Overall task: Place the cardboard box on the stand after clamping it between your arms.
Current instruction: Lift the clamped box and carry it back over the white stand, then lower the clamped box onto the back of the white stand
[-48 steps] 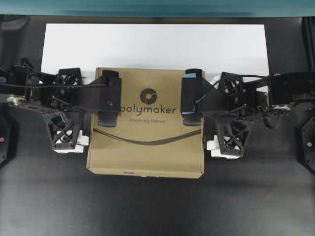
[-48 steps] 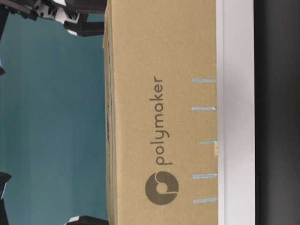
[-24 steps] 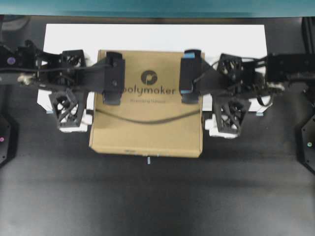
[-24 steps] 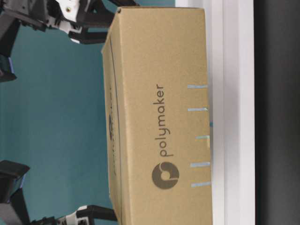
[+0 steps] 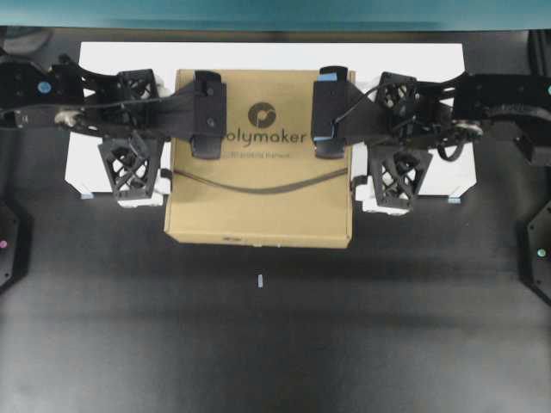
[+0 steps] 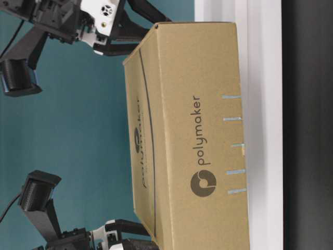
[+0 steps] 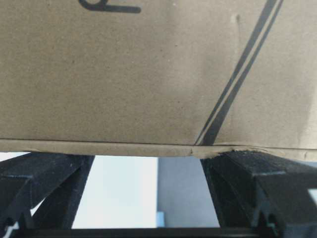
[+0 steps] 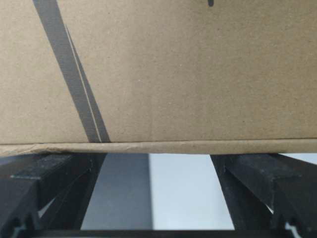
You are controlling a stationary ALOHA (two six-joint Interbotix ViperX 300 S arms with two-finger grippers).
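**Box pinned between two arms over the stand**

Looking down from overhead, the box (image 5: pixel 258 159) sits squeezed between the left gripper (image 5: pixel 168 142) and the right gripper (image 5: pixel 355 138), one on each side edge. Each gripper has its fingers spread wide: the wrist camera's mount lies over the box's top near the "polymaker" print, both fingers are outside, at the box's side wall. The jaws do not pinch the box; the arms press it from both sides. The back part of the box covers the white stand (image 5: pixel 112 60), while its front edge juts past the stand's front over the dark table (image 5: pixel 275 344). A small light-blue mark (image 5: pixel 260 280) lies on the table, in front of the box and apart from it.

The table-level view is turned on its side. There the box (image 6: pixel 192 135) shows its printed front face, and below it runs the white stand (image 6: pixel 260 125). Whether the box rests on the stand or hangs just off it cannot be told. A gripper's lattice and white parts show against teal at each end of the box.

The left wrist view is filled by the box (image 7: pixel 148 69), with two black fingers (image 7: pixel 44 183) spread below its edge.

The right wrist view shows the same: the box (image 8: pixel 173 69) above, fingers (image 8: pixel 262 183) apart.
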